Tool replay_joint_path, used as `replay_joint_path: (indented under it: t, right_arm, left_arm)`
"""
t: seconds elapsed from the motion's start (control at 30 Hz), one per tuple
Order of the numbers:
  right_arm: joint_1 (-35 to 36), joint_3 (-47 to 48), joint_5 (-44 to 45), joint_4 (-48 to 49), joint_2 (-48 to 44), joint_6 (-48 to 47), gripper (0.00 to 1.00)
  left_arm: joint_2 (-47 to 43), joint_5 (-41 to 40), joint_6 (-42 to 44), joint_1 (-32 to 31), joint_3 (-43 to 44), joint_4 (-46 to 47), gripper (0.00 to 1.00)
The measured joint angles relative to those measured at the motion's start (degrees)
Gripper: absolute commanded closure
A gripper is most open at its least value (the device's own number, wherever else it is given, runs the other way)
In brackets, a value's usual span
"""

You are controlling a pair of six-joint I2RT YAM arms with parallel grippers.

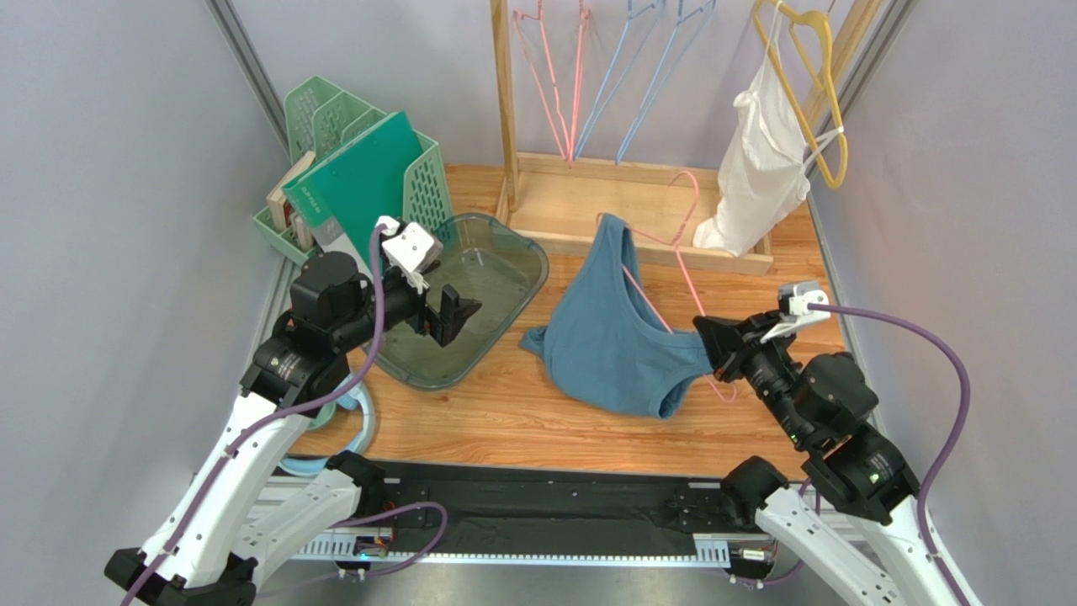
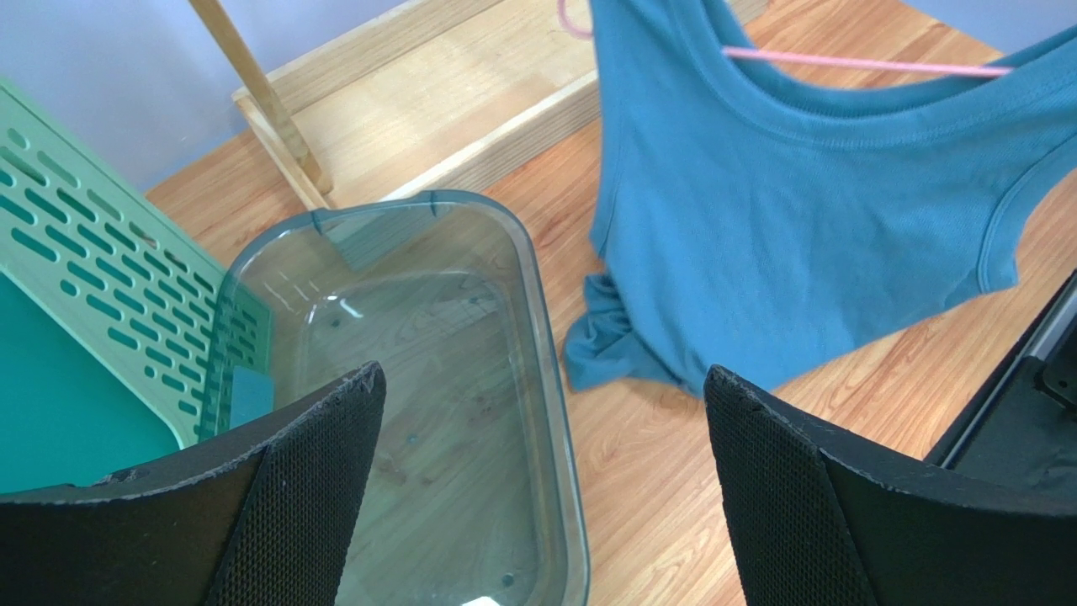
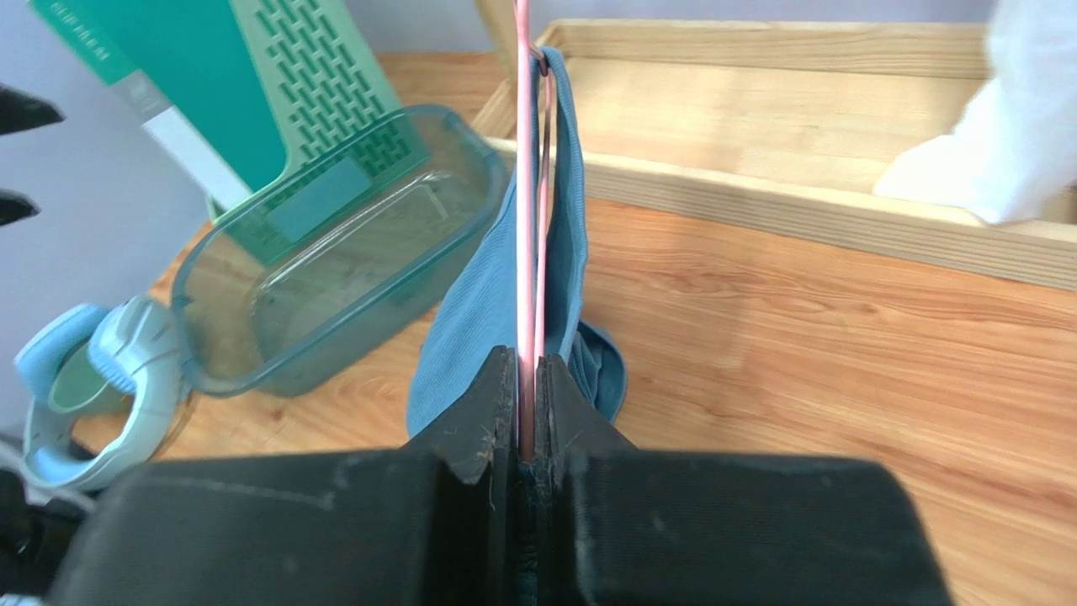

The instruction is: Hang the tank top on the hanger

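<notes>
The dusty blue tank top (image 1: 620,335) hangs partly off the table, one strap raised on the pink hanger (image 1: 689,272), its lower hem bunched on the wood. My right gripper (image 1: 708,344) is shut on the hanger's wire at the garment's right side. In the right wrist view the pink hanger (image 3: 521,190) runs straight out from between the closed gripper (image 3: 525,360), with the tank top (image 3: 474,316) draped over it. My left gripper (image 1: 458,316) hovers open and empty over the clear bin. In its own view the gripper (image 2: 544,379) faces the tank top (image 2: 809,215) and a stretch of hanger (image 2: 860,61).
A clear teal bin (image 1: 525,272) sits left of the garment, with a green file rack (image 1: 367,164) behind it. The wooden rack base (image 1: 632,202) stands at the back, hung with pink and light-blue hangers. A white garment (image 1: 759,164) hangs on a yellow hanger (image 1: 815,76). A black mat (image 1: 544,499) lines the near edge.
</notes>
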Motion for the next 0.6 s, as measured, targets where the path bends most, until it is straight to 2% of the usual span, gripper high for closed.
replay_joint_path:
  t: [0.33, 0.6]
  right_arm:
    - [0.00, 6.23, 11.08, -2.84, 1.03, -3.06, 1.00]
    - [0.00, 12.46, 15.87, 0.00, 10.49, -7.32, 1.00]
  left_arm:
    - [0.00, -0.20, -0.04, 0.00, 0.00, 0.02, 0.01]
    - [0.00, -0.63, -0.02, 0.00, 0.00, 0.04, 0.01]
